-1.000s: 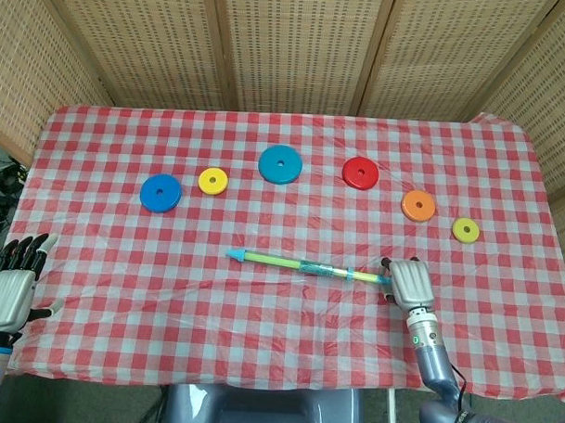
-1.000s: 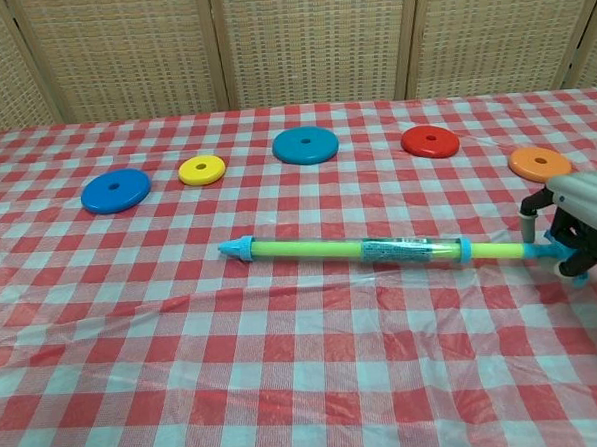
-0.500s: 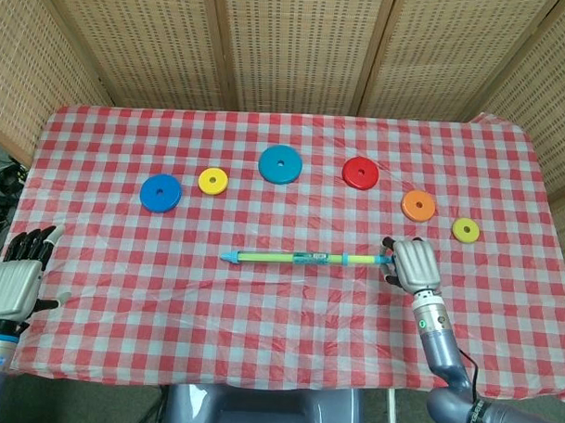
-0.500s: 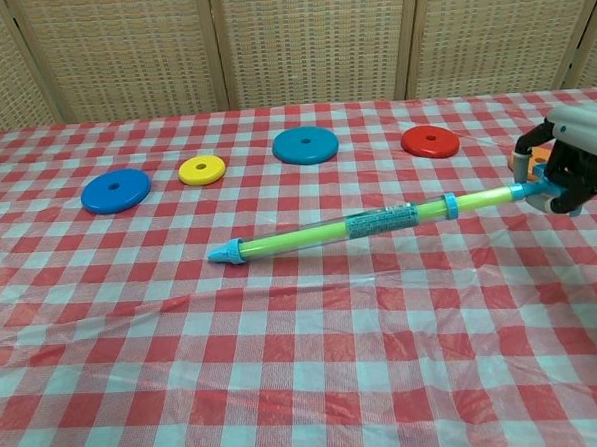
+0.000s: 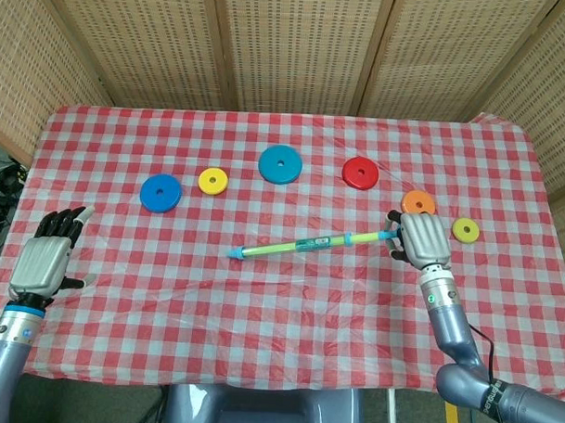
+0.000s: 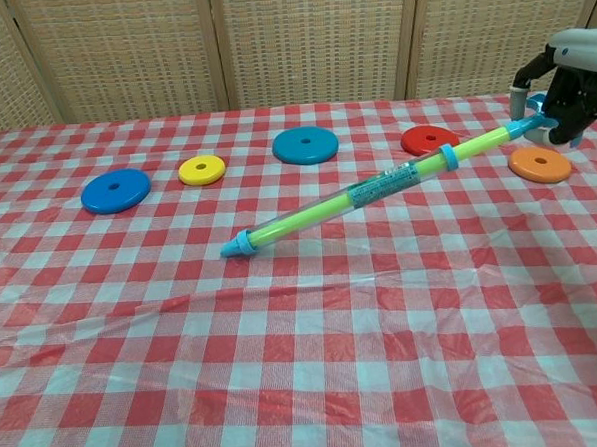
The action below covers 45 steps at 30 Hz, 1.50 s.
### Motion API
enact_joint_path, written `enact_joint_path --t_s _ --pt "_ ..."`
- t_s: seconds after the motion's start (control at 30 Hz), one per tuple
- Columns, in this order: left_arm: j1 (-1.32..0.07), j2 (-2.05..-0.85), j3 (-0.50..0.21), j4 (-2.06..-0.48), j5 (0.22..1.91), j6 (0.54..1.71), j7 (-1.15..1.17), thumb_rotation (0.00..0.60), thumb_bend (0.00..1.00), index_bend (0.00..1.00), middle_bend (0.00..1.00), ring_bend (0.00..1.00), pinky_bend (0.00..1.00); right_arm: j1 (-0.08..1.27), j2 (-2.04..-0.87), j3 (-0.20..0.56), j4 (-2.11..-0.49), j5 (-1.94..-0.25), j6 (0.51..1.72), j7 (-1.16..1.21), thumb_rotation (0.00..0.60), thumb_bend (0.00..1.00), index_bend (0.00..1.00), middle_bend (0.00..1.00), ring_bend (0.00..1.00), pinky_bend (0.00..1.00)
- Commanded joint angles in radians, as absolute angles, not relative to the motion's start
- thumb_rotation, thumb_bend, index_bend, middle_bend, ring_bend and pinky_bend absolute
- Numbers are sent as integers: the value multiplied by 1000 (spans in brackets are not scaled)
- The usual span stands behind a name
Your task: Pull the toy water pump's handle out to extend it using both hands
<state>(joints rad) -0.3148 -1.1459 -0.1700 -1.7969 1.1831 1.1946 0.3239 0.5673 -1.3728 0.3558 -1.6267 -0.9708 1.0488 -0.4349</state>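
The toy water pump (image 5: 305, 244) (image 6: 367, 195) is a long green tube with a blue tip at its left end and a blue collar near its right end. It slants up to the right, its tip close to the cloth. My right hand (image 5: 421, 239) (image 6: 568, 57) grips the handle end and holds it raised above the table. My left hand (image 5: 45, 258) hovers at the table's left front edge, far from the pump, fingers spread and empty. The chest view does not show it.
On the red checked tablecloth (image 5: 288, 314) lie several flat rings: a blue ring (image 5: 161, 192), a small yellow ring (image 5: 213, 180), a larger blue ring (image 5: 279, 164), a red ring (image 5: 360, 172), an orange ring (image 5: 417, 201) just behind my right hand, and a yellow ring (image 5: 466, 229).
My right hand has lifted the pump's handle end up and back, tilting the tube with its tip staying low. My left hand has moved up and inward over the table's left edge.
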Motion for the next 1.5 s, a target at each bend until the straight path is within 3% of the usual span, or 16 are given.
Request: enact_joint_path --t_s 0.03,0.53,0.73,0.8,1.0,1.5 --pt "-332 -1149 -181 -1813 1166 1186 345 600 153 0 0 0 0 574 -1358 363 -1636 -962 1047 -430 600 626 820 1000 933 495" --pt "-462 -1205 -235 -1854 1029 1131 441 600 157 33 0 0 0 615 -1310 363 -1702 -878 1053 -411 600 628 826 1000 936 499" --pt "-538 -1259 -276 -1843 972 1128 495 600 246 275 0 0 0 637 -1329 353 -1720 -850 1083 -443 600 631 832 1000 938 511" --pt "-564 -1280 -289 -1839 949 1125 510 600 267 315 0 0 0 645 -1338 353 -1730 -839 1099 -454 600 631 833 1000 939 511" --pt "-658 -1359 -309 -1808 873 1106 569 600 266 331 0 0 0 685 -1360 384 -1782 -761 1150 -497 600 632 834 1000 940 512" --pt "-772 -1518 -311 -1701 763 1112 589 600 266 369 0 0 0 726 -1381 378 -1802 -685 1202 -533 600 632 835 1000 941 515"
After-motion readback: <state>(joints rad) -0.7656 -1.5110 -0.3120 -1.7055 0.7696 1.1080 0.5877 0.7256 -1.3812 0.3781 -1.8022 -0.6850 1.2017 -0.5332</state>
